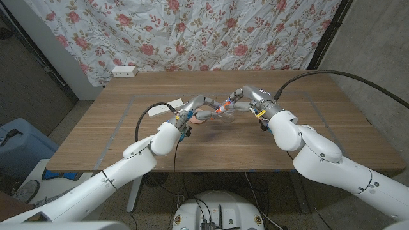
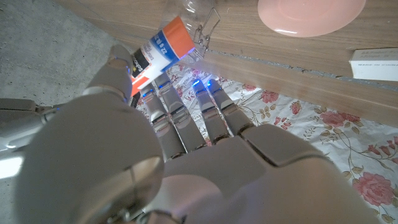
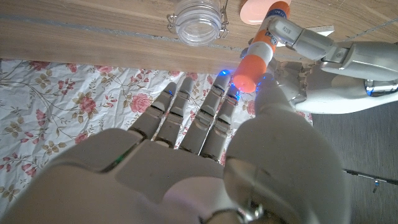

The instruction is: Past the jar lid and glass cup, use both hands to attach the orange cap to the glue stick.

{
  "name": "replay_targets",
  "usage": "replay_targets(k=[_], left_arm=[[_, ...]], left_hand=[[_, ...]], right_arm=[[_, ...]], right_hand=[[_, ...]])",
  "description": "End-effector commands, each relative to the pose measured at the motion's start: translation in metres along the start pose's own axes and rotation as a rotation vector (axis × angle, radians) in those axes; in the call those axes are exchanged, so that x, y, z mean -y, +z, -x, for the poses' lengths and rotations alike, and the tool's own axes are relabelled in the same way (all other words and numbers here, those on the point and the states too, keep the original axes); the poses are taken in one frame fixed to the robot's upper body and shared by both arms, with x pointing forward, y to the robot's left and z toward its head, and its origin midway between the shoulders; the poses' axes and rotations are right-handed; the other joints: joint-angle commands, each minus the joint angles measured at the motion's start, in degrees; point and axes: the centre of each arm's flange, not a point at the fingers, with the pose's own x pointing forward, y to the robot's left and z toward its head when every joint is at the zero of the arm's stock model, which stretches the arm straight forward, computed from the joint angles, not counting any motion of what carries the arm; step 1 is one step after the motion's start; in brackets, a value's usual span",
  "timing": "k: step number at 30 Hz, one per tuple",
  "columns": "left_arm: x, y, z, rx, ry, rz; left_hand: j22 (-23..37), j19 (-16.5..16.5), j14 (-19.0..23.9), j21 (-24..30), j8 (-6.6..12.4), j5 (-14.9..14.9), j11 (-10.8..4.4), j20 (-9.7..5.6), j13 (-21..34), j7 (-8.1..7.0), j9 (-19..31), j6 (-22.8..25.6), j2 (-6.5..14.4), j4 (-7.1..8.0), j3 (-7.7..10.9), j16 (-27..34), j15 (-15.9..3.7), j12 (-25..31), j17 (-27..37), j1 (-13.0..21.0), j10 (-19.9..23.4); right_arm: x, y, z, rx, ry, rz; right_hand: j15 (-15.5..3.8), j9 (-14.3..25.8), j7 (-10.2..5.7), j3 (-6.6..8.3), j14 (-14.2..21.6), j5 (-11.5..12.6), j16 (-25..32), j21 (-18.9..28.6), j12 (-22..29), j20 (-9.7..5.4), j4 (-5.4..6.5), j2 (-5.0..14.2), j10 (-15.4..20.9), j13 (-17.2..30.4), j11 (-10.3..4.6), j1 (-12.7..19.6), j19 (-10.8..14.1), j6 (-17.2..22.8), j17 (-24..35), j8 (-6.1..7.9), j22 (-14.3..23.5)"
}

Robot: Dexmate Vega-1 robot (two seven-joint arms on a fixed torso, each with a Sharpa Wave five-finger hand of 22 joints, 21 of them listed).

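Note:
Over the table's middle the glue stick (image 1: 219, 110) hangs between my two hands. Its white and blue label (image 2: 154, 55) shows in the left wrist view, where my left hand (image 2: 186, 162) pinches the body. The orange cap (image 3: 254, 64) sits in line on the stick's end, and my right hand (image 3: 205, 162) pinches it between thumb and fingers. In the head view the left hand (image 1: 192, 107) and right hand (image 1: 248, 99) meet fingertip to fingertip. My left hand (image 3: 323, 62) also appears in the right wrist view, holding the stick (image 3: 275, 28).
A glass jar (image 1: 234, 115) with a wire clasp stands just under the hands, next to a pink lid (image 1: 202, 117). A white box (image 1: 158, 110) lies left of them. A white power strip (image 1: 124, 71) sits at the far left edge, with a floral curtain behind.

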Motion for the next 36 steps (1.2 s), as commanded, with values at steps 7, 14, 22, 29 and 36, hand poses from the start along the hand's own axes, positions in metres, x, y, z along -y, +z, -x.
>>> replay_targets(k=[7,14,22,29,36], left_arm=[[-0.0007,-0.0017,-0.0025,-0.003,0.009,0.006],[0.0007,-0.0017,-0.003,-0.008,0.006,0.009],[0.0015,-0.001,-0.0035,-0.01,0.008,0.009],[0.0025,-0.0007,-0.0038,-0.008,0.004,0.01],[0.0021,-0.0007,-0.0043,-0.001,0.0,0.006]], left_hand=[[0.26,0.57,0.35,-0.34,0.36,0.21,-0.19,-0.12,0.31,1.55,0.2,3.0,2.4,0.85,1.45,0.08,-7.22,0.22,0.1,-1.32,0.28],[0.26,0.54,0.36,-0.37,0.37,0.21,-0.19,-0.11,0.32,1.54,0.2,3.01,2.42,0.85,1.45,0.1,-7.21,0.22,0.11,-1.32,0.29],[0.26,0.56,0.34,-0.38,0.4,0.2,-0.19,-0.14,0.31,1.38,0.2,3.08,2.43,0.84,1.45,0.11,-7.22,0.21,0.11,-1.29,0.27],[0.26,0.57,0.35,-0.4,0.37,0.2,-0.19,-0.11,0.32,1.41,0.2,3.0,2.46,0.84,1.47,0.12,-7.22,0.22,0.12,-1.27,0.3],[0.26,0.57,0.3,-0.42,0.42,0.21,-0.19,-0.13,0.32,1.51,0.21,3.11,2.46,0.81,1.49,0.11,-7.27,0.23,0.11,-1.2,0.31]], right_arm=[[0.0004,-0.0003,0.0006,-0.014,0.005,-0.003],[-0.0001,0.0002,0.0004,-0.014,0.0,-0.007],[-0.001,0.001,-0.0014,-0.012,0.0,-0.018],[-0.0016,0.0016,-0.0033,-0.017,0.004,-0.023],[-0.0016,0.0021,-0.0046,-0.021,0.011,-0.028]], right_hand=[[-7.32,0.06,-0.07,-0.15,0.27,-0.13,0.29,0.25,0.11,0.33,-0.14,0.1,-0.41,0.13,-0.05,0.01,0.11,0.53,0.12,-0.33,0.17],[-7.32,0.1,-0.07,-0.21,0.26,-0.13,0.31,0.27,0.13,0.31,-0.16,0.1,-0.39,0.13,-0.05,0.04,0.15,0.62,0.12,-0.4,0.17],[-7.3,0.09,-0.06,-0.27,0.31,-0.13,0.35,0.29,0.15,0.34,-0.17,0.1,-0.36,0.14,-0.06,0.06,0.22,0.69,0.1,-0.51,0.17],[-7.31,0.09,-0.06,-0.31,0.3,-0.13,0.37,0.29,0.16,0.31,-0.17,0.1,-0.34,0.14,-0.06,0.09,0.25,0.75,0.1,-0.59,0.17],[-7.32,0.12,-0.04,-0.34,0.32,-0.13,0.39,0.29,0.16,0.31,-0.17,0.13,-0.34,0.14,-0.06,0.12,0.26,0.9,0.1,-0.59,0.17]])
